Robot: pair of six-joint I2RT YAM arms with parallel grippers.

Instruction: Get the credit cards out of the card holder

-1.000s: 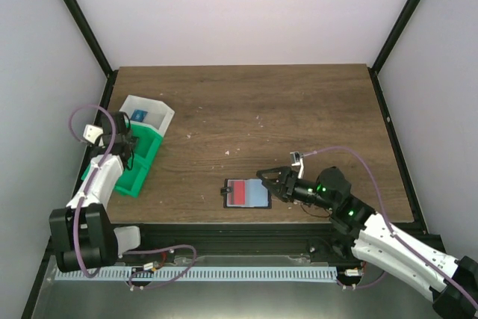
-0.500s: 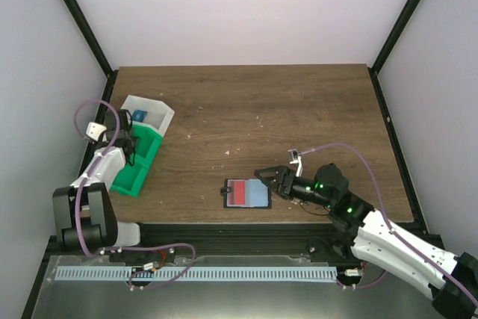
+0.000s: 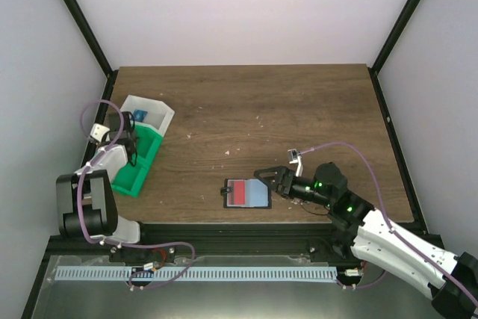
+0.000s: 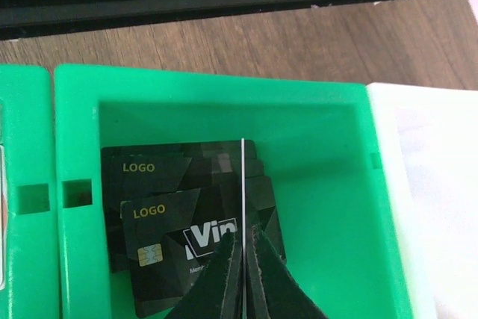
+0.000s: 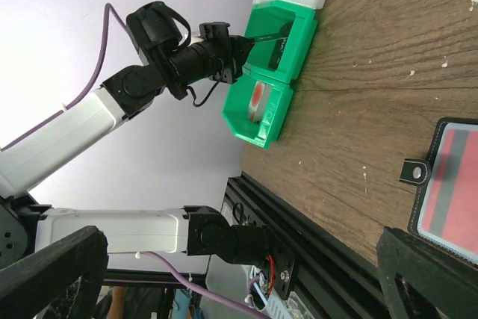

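Left wrist view: my left gripper (image 4: 243, 238) pinches a thin card (image 4: 243, 184) edge-on over the green bin (image 4: 209, 84), with black credit cards (image 4: 187, 222) stacked inside. From the top, the card holder (image 3: 247, 193) lies open at the table's (image 3: 299, 110) six o'clock. My right gripper (image 3: 267, 184) gapes wide at the holder's three o'clock side.

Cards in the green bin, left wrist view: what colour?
Black cards with yellow LOGO text and white lettering; clearest in the left wrist view.
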